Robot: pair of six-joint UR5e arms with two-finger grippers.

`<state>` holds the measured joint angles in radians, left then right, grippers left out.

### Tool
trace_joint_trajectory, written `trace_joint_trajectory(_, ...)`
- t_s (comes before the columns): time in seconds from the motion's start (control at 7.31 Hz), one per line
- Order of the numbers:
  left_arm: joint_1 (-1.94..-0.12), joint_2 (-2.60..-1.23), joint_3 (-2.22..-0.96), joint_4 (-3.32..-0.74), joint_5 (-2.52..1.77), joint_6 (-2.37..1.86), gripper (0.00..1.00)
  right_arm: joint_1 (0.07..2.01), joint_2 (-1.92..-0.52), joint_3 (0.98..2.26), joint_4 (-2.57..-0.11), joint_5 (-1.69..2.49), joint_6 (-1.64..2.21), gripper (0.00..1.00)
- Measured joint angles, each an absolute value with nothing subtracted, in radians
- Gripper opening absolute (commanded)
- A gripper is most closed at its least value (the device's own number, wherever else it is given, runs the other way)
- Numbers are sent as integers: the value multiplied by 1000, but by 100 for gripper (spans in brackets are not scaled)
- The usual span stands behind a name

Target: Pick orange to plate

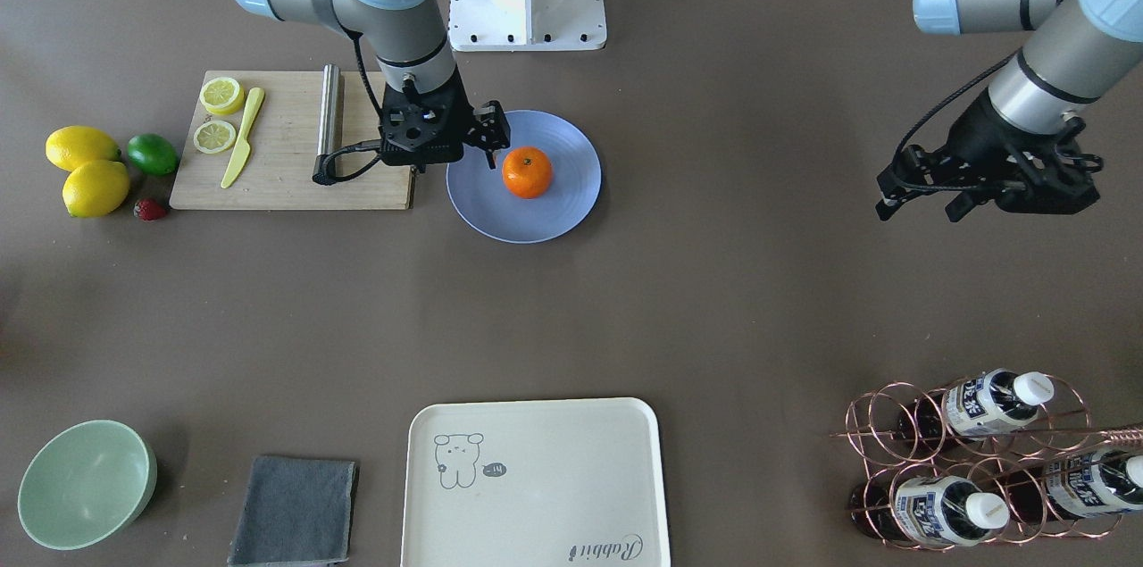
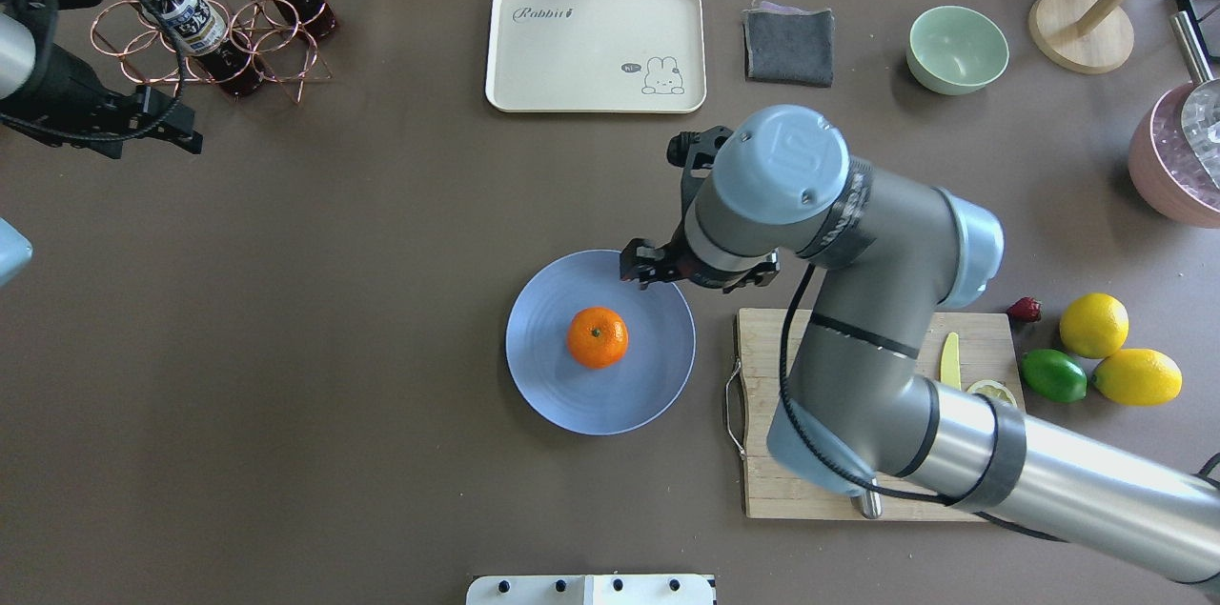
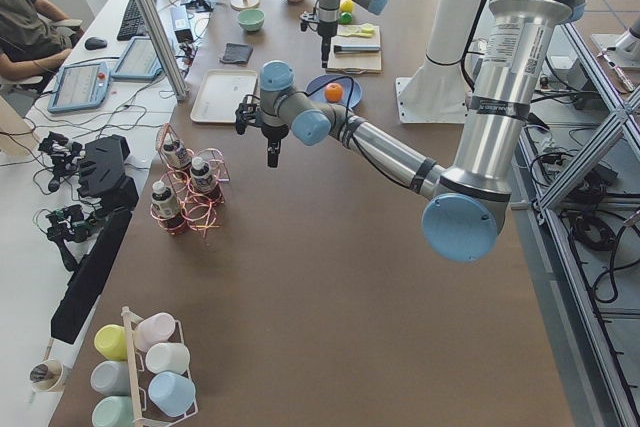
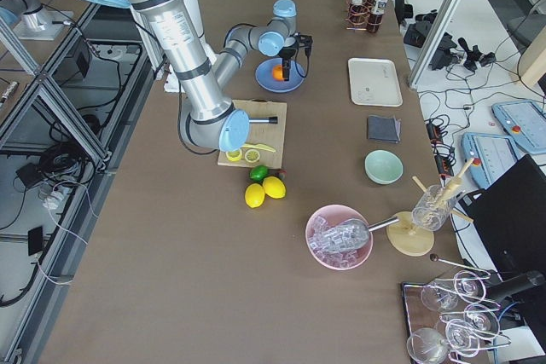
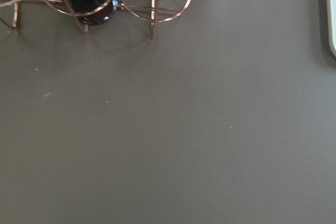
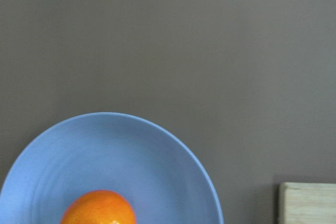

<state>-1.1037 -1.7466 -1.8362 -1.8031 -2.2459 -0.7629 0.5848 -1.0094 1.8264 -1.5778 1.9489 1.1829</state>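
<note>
The orange [image 1: 527,172] [image 2: 598,336] rests near the middle of the periwinkle-blue plate [image 1: 571,196] [image 2: 545,381], with nothing holding it. My right gripper [image 1: 489,138] [image 2: 642,268] hovers open over the plate's rim on the cutting-board side, just beside the orange and clear of it. The right wrist view shows the plate [image 6: 131,145] and the top of the orange [image 6: 100,208] at its lower edge, with no fingers in sight. My left gripper [image 1: 920,208] [image 2: 176,133] hangs open and empty far off, near the bottle rack.
A wooden cutting board [image 1: 286,183] with lemon slices, a yellow knife and a steel handle lies beside the plate. Beyond it sit two lemons [image 1: 85,170], a lime [image 1: 152,154] and a strawberry. A cream tray [image 1: 536,482], grey cloth, green bowl [image 1: 85,482] and copper bottle rack [image 1: 982,460] line the far edge.
</note>
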Motion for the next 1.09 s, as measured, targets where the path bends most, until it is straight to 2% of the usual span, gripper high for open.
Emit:
trace_joint_trajectory(0.27, -1253, -1631, -1814, -1797, -2319, -505, 97, 805, -1171, 1883, -1597, 2115, 918, 100)
trace_joint_trajectory(0.55, -1401, -1580, -1716, -1795, -2395, -252, 97, 1053, -1372, 1896, -1603, 2239, 529, 100)
trace_joint_trajectory(0.82, -1503, -1576, -1610, -1795, -2413, -66, 97, 1318, -1527, 1834, -1612, 2344, 103, 100)
trace_joint_trajectory(1.09, -1536, -1572, -1580, -1802, -2407, -19, 97, 1514, -1591, 1710, -1628, 2400, -203, 100)
